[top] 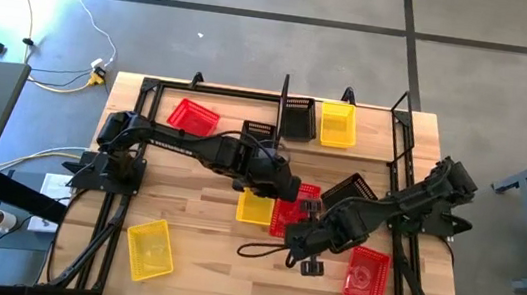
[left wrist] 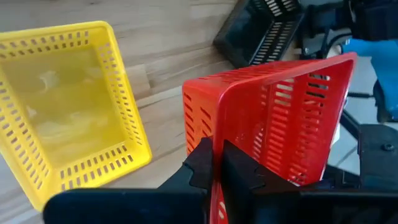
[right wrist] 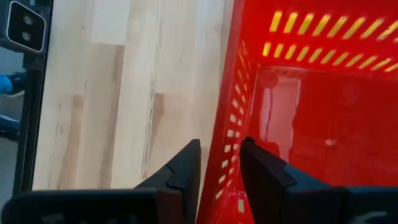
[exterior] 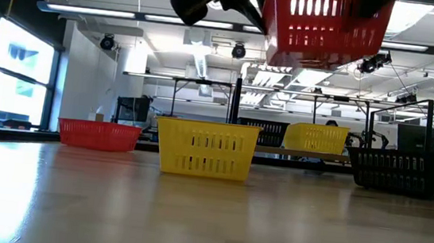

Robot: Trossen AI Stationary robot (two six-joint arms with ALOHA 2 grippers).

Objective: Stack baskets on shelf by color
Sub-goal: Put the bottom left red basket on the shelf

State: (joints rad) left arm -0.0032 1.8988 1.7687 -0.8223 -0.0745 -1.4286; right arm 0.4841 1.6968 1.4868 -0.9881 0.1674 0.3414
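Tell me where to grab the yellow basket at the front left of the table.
Grip the yellow basket by one long side wall's top rim, coming straight down from above: it sits upright with its mouth open and free table all around, so one finger goes inside and one outside the thin mesh wall.

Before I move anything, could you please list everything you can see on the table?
Red baskets: three; far left, lifted mid-table, near right.
Yellow baskets: three; far right, centre, near left.
Black baskets: three; two at the far edge, one right of centre.
Shelf: one, black frame, far edge.
Table: one, light wood.
Left gripper: shut on the lifted red basket's rim.
Right gripper: mid-table, at a red basket's wall.
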